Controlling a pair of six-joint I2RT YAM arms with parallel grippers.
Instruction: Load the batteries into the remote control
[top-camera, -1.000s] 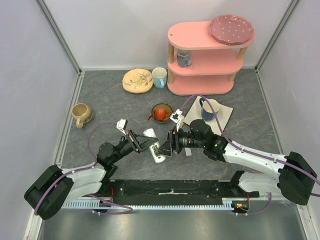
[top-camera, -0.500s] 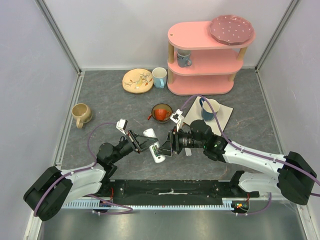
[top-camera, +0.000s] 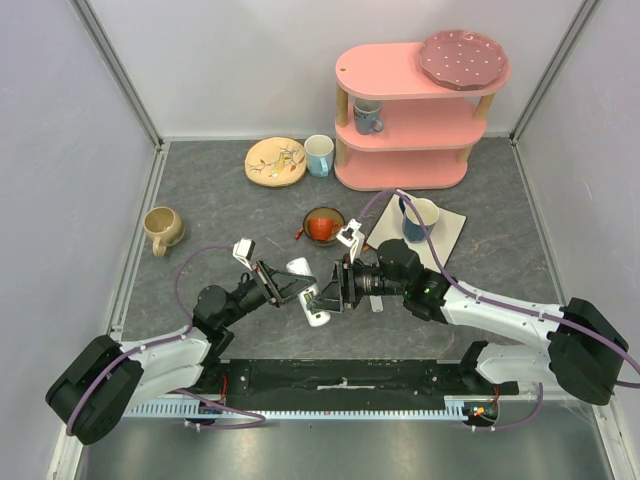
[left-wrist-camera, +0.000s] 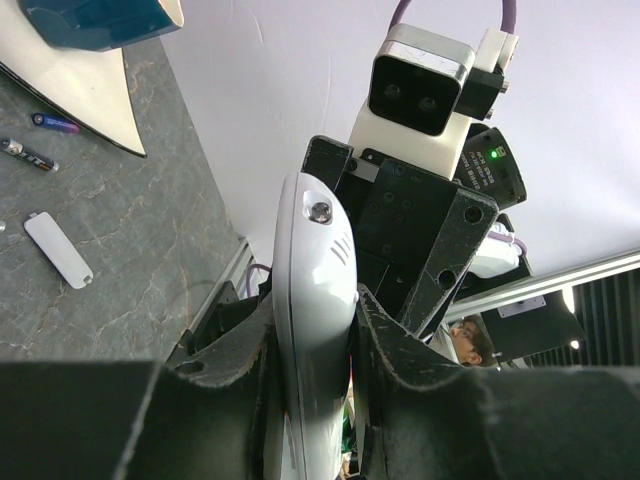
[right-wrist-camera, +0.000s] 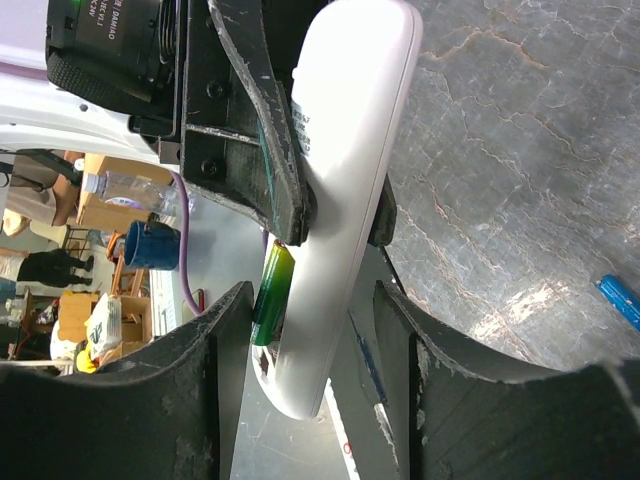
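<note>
1. The remote control (top-camera: 316, 306) is held off the table (top-camera: 220, 215), just below the middle of the top view, between the two arms.
2. The left gripper (top-camera: 298, 290) is clamped on the remote control. In the left wrist view its two dark fingers (left-wrist-camera: 385, 345) press the white body from both sides at the lower centre of the frame.
3. The right gripper (top-camera: 335, 290) is met end-on with the remote, just right of it in the top view.
4. In the right wrist view the right gripper's jaws are seen spread, with the rounded end of the remote between them. A gap shows on the right side of the remote.
5. A green battery (right-wrist-camera: 272, 295) is seen at lower centre of that view, lying along the left side of the remote, close by the gripper's left finger. Whether the finger touches it cannot be told.
6. A blue battery (right-wrist-camera: 620, 298) lies on the table at the right edge of the right wrist view.
7. Two more batteries (left-wrist-camera: 30, 155) lie on the table at the upper left of the left wrist view, near a white plate (left-wrist-camera: 70, 90). A small flat white piece (left-wrist-camera: 58, 250) lies below them.
</note>
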